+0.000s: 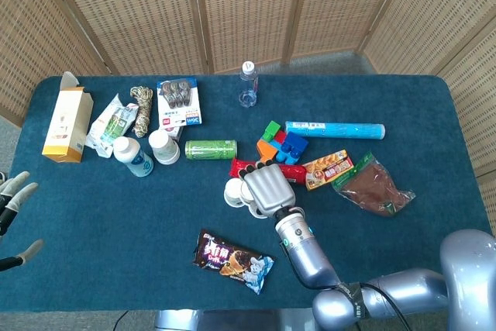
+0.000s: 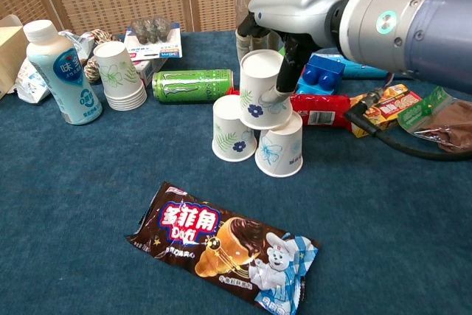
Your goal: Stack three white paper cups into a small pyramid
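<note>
On the blue table cloth (image 1: 116, 222) a chocolate ice cream wrapper (image 2: 225, 246) lies flat at the front. A green can (image 2: 193, 85) lies on its side further back. To the left a stack of flowered cups (image 2: 121, 75) stands upside down, just beside a white milk bottle (image 2: 60, 71). Behind them there are a coil of rope (image 1: 142, 109), a card pack with small items (image 1: 179, 103) and an orange carton (image 1: 67, 124) at the far left. A clear water bottle (image 1: 247, 84) stands upright at the back. On the right lie blue building blocks (image 2: 322, 73), a long light blue tube (image 1: 335, 129), a red snack pack (image 2: 318, 110), a yellow snack pack (image 1: 328, 169) and a brown bag (image 1: 377, 186).
</note>
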{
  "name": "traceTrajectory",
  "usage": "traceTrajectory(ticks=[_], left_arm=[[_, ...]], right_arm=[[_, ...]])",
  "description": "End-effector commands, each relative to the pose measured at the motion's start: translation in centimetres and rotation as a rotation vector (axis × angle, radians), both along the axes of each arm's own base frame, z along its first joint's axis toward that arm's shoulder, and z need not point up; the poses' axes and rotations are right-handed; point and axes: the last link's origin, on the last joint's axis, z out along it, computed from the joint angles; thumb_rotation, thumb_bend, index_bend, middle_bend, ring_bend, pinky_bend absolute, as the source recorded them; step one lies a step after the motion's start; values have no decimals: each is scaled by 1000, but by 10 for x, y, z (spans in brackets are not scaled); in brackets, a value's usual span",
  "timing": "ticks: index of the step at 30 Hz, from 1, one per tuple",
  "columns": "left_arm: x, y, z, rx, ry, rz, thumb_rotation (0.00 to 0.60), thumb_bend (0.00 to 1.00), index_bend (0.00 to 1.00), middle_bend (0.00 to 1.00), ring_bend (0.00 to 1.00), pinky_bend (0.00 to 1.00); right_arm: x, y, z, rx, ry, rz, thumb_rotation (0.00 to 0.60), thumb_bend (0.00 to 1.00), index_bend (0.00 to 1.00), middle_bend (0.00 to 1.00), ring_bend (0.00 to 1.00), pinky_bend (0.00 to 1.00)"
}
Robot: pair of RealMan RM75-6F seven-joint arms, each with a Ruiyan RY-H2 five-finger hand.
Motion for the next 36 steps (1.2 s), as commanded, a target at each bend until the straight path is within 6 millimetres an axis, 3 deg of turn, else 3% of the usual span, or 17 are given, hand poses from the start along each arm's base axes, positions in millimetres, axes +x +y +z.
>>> traceTrajectory(ticks=[1,6,14,19,24,28,36], left_arm=[[0,0,0,-1,0,0,600,292,0,0,0,0],[0,0,0,0,1,0,600,292,0,0,0,0],[0,0,0,1,-1,0,600,292,0,0,0,0],[0,0,0,2,-1,0,600,292,0,0,0,0],[0,1,0,0,-2,1,600,293,0,0,0,0],[0,0,1,0,-6,0,600,290,0,0,0,0],[1,-3,2,7,-10,-5,600,292,0,0,0,0]], right_arm=[[0,0,1,-1,0,0,600,277,319,380,305,327],[1,1,3,9,-11,-2,600,242,168,363,297,327],[6,7,11,23,-26,14,600,227,23,319,277,327],[11,11,19,23,-60,31,600,220,0,261,261,328],[10,13,40,-26,-128,61,600,221,0,232,259,327],[-3,13,63,-87,-193,75,600,217,12,232,259,328],[-54,2,104,-192,-301,59,600,197,60,232,259,328]])
